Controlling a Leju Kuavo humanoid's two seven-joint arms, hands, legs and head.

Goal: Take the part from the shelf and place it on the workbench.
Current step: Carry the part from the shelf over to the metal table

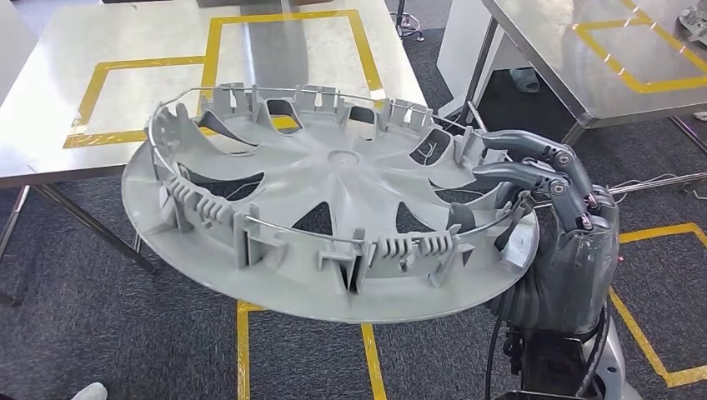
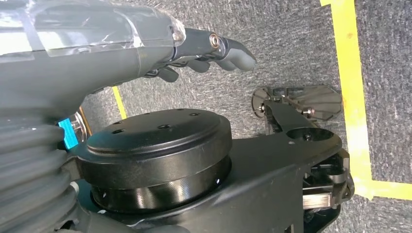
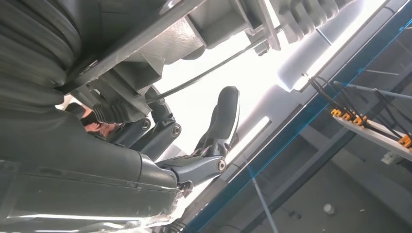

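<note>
Right hand (image 1: 546, 187) grips the part (image 1: 333, 208) (a grey wheel cover); left hand (image 2: 194, 53) hangs empty, fingers loosely apart.

Right hand (image 1: 550, 196) raised, fingers curled over held rim; left hand (image 2: 204, 48) hanging, fingers loosely extended.

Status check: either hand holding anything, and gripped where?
The right hand holds the grey wheel cover by its outer rim on the robot's right side. The left hand holds nothing.

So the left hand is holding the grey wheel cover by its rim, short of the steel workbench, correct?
Not the left: the head view shows the right hand gripping the grey wheel cover by its rim, short of the steel workbench. The left hand hangs over the carpet, holding nothing.
</note>
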